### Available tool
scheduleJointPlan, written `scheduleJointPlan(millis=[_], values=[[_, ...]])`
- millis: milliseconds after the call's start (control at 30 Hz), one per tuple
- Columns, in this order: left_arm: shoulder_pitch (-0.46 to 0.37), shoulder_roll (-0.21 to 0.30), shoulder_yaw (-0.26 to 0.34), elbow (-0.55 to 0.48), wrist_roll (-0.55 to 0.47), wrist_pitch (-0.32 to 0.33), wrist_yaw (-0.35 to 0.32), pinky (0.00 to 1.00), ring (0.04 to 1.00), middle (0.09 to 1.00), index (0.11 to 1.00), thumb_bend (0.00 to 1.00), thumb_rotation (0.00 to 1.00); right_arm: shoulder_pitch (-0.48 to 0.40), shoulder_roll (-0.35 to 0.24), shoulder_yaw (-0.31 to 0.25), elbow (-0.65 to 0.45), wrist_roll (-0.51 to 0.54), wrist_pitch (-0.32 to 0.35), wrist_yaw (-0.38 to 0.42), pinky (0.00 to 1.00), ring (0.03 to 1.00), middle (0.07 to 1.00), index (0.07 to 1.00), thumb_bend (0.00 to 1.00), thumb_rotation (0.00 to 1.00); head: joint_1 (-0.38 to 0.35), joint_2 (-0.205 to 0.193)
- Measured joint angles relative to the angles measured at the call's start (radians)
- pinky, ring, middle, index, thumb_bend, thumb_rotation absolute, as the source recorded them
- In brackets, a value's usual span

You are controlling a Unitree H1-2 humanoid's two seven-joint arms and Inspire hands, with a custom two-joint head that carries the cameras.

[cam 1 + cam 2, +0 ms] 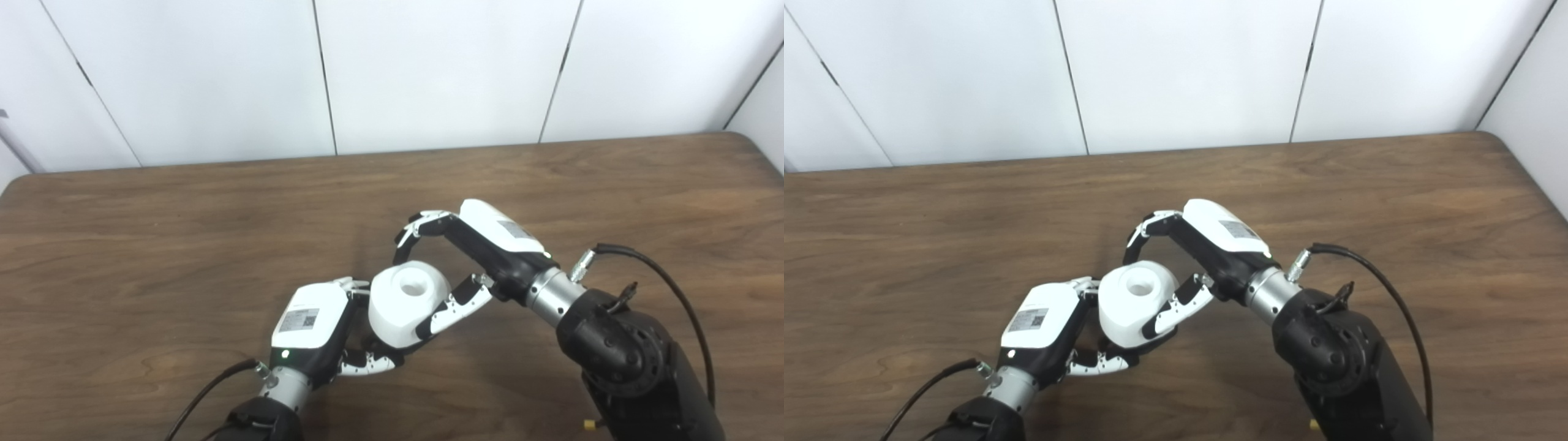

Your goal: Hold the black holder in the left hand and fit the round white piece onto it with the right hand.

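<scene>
Two cameras sit side by side, high behind the left hand (312, 324) and the right hand (1206, 251). They look down, close. Both show the same table (153, 245).

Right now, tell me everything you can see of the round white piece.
The round white piece is a chunky, matte, plastic-looking drum with faceted lower sides and a round recess in its top face. It sits upright above the table, between both hands. The right hand has its thumb against its side; the left hand is at its base. The black holder is barely visible beneath.
</scene>
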Motion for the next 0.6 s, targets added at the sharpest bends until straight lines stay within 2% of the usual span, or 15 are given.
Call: scheduleJointPlan(millis=[600], values=[[-0.001,0.000,0.000,-0.008,0.007,0.004,-0.019,0.82,0.863,0.805,0.489,0.52,0.06,0.017,0.010,0.011,0.038,0.000,-0.042,-0.048,0.82,0.876,0.745,0.481,0.53,0.14,0.000,0.014]])
